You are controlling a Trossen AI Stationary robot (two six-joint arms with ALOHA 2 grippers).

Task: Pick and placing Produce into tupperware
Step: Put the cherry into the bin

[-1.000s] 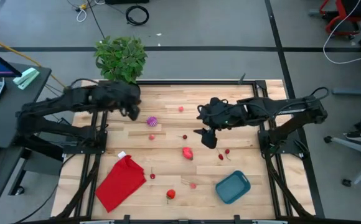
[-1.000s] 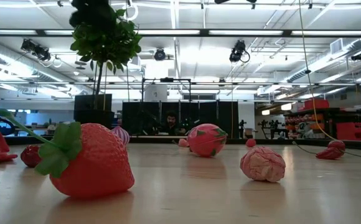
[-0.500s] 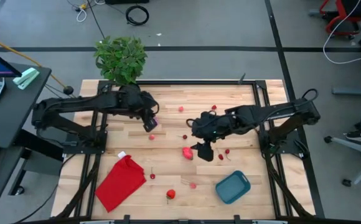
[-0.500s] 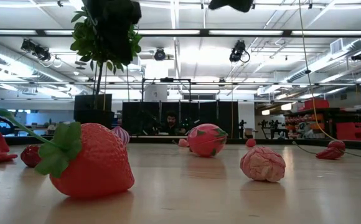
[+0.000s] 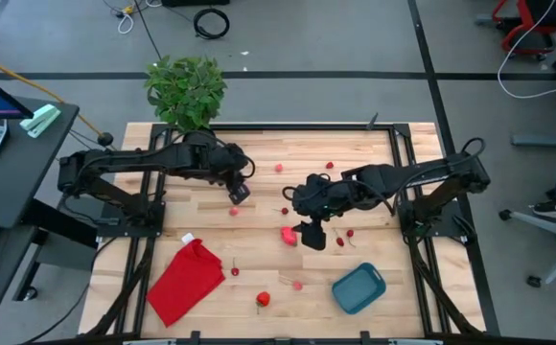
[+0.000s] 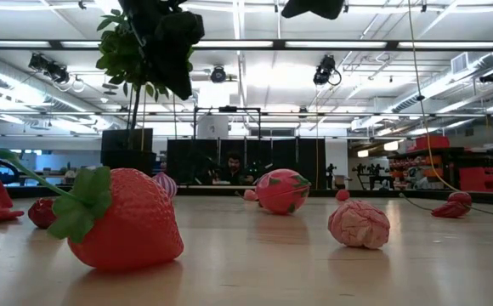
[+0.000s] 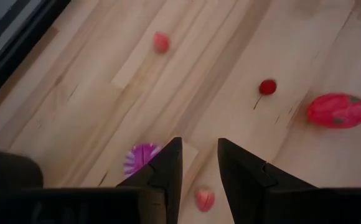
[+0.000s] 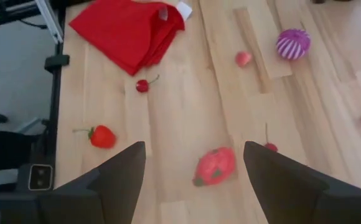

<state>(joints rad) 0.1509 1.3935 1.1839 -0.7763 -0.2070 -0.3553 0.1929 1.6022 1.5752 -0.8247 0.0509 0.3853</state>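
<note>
Two pincers: both above the wooden surface (image 5: pixel 355 153), neither holding anything.
Left pincer (image 7: pixel 199 171): fingers slightly apart, hovering over the purple striped piece (image 7: pixel 140 159) and a small pink piece (image 7: pixel 204 199).
Right pincer (image 8: pixel 193 171): fingers wide apart, over the pink dragon fruit (image 8: pixel 215 166) mid-surface.
Produce: scattered loose; a strawberry (image 5: pixel 263 299) lies near the front edge, beside the red cloth (image 5: pixel 186 280).
Tupperware (image 5: pixel 358 288): teal, front right, nothing visible inside.

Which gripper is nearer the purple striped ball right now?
Left. The left gripper hangs right over the purple striped ball, which shows beside its fingers. The right gripper is farther off, beside the big pink fruit.
</note>
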